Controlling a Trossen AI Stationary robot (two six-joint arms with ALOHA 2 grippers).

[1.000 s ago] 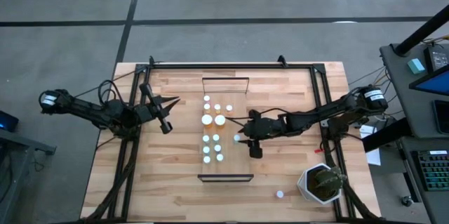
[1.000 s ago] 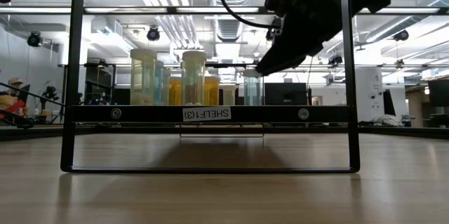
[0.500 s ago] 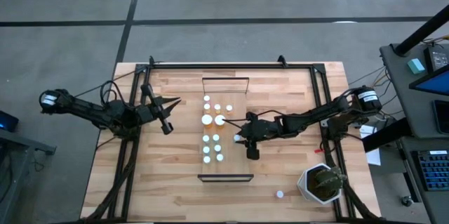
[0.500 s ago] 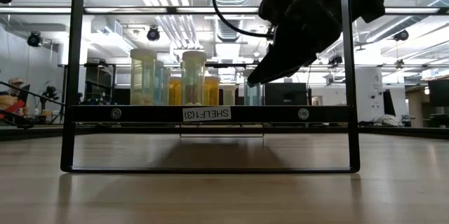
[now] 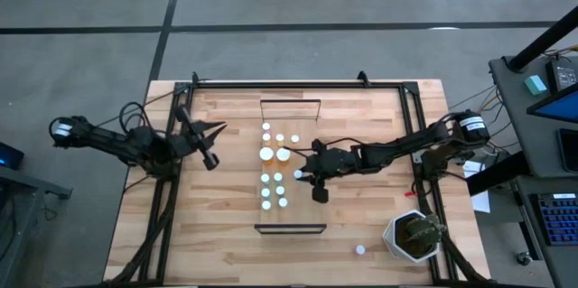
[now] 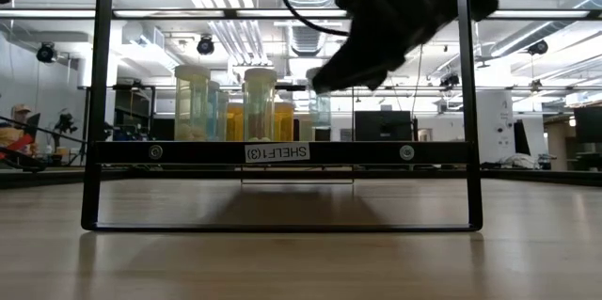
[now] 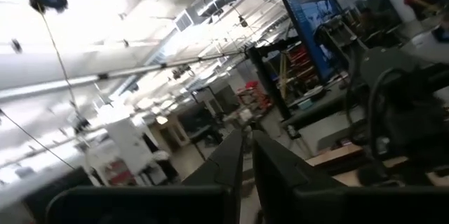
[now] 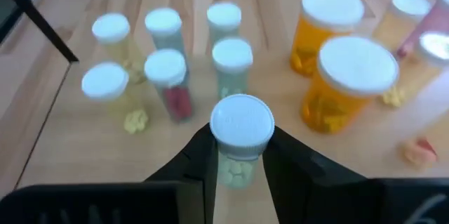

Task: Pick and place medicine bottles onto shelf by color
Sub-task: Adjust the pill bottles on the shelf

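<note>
The shelf [image 5: 312,157] is a light-wood plank with a dark rail [image 5: 290,100] at each end, lying mid-table. Several white-capped medicine bottles [image 5: 274,178] stand on it, among them two larger orange ones [image 8: 354,76]. My right gripper [image 5: 304,177] reaches over the shelf's right part and is shut on a small pale bottle with a white cap [image 8: 242,122], also seen in the low view [image 6: 320,102]. My left gripper [image 5: 211,159] waits shut, raised over the table's left side, holding nothing. My right gripper pinches the small pale bottle's body just below its cap [image 8: 242,159] between its two fingers [image 8: 200,161], one on each side. The fingers come slanting down from the table's right. The bottle stands upright; I cannot tell whether its base rests on the shelf.
One loose bottle [image 5: 359,250] stands on the table near the front right, beside a potted green plant [image 5: 414,236]. Other bottles crowd close to the left of the held one [image 8: 231,59]. Dark frame bars [image 5: 411,134] run along the table's sides.
My right gripper has gone toward the table's left, farther over the shelf toward the standing bottles. The small pale bottle between its fingers has shifted left with it and shows higher in the low view.
</note>
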